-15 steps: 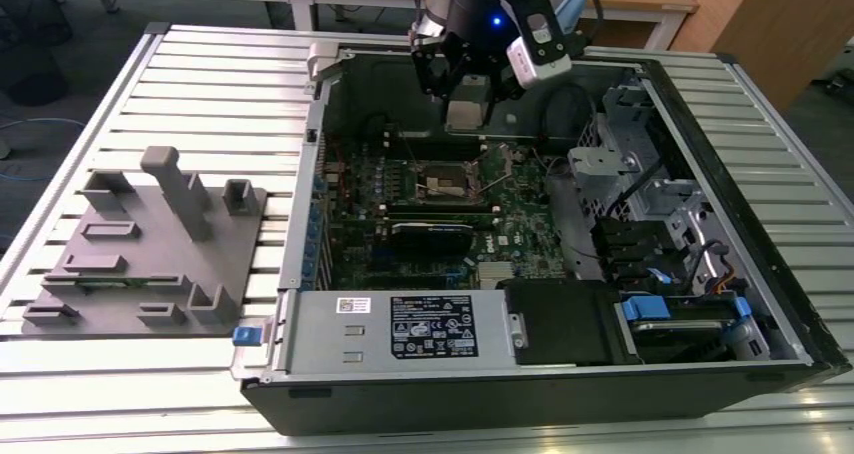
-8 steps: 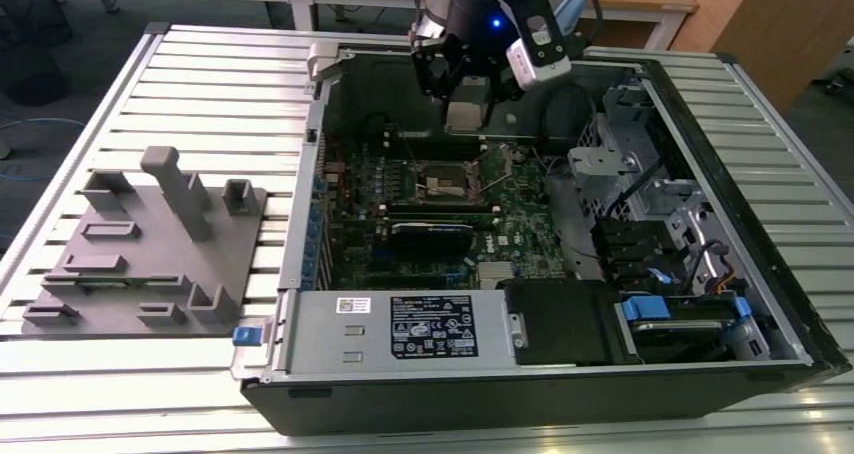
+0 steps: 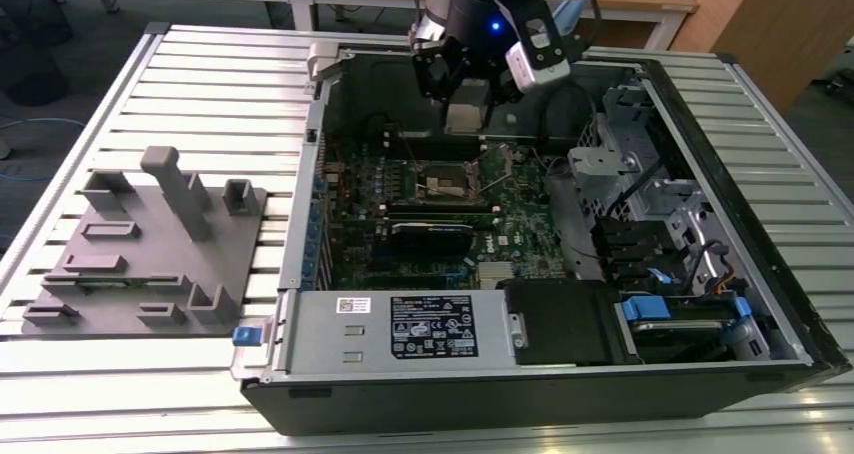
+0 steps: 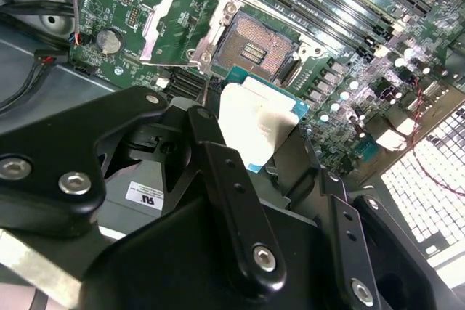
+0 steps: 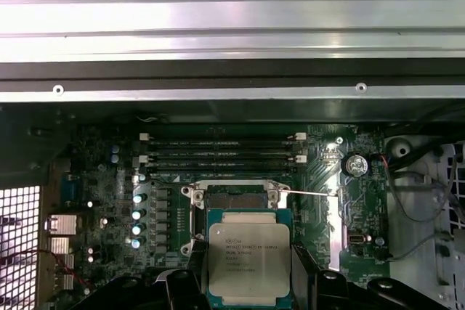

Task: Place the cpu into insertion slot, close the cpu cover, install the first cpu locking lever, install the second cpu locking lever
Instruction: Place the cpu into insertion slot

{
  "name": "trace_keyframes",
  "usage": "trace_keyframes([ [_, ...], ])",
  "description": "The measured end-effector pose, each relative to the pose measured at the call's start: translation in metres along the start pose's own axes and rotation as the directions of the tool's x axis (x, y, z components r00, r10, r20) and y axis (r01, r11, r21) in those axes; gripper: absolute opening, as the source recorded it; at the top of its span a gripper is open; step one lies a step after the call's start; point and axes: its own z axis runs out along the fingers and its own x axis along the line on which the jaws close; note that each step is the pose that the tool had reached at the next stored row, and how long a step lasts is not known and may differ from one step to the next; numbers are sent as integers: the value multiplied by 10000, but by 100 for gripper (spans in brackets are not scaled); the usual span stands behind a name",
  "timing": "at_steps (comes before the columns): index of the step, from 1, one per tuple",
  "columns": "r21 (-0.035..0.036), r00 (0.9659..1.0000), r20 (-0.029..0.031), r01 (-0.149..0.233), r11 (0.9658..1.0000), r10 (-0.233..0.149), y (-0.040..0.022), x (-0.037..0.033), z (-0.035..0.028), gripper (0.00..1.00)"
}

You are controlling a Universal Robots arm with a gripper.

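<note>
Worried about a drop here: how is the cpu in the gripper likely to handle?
The cpu looks like a thin, stiff plate, so it probably won't bend. It is likely light for the gripper. Held by its edges, with a smooth metal top, it may slip or tilt if nudged.

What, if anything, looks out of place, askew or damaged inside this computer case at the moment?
Nothing stands out as damaged or spilled. The gripper holds the cpu above the green board, the cpu cover is flipped open, and the insertion slot lies bare, with no chip in it.
</note>
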Motion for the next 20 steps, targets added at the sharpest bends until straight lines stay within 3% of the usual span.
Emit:
trace_keyframes([
  [20,-3,10000,1,0,10000,0,-4,-1,46,54],
])
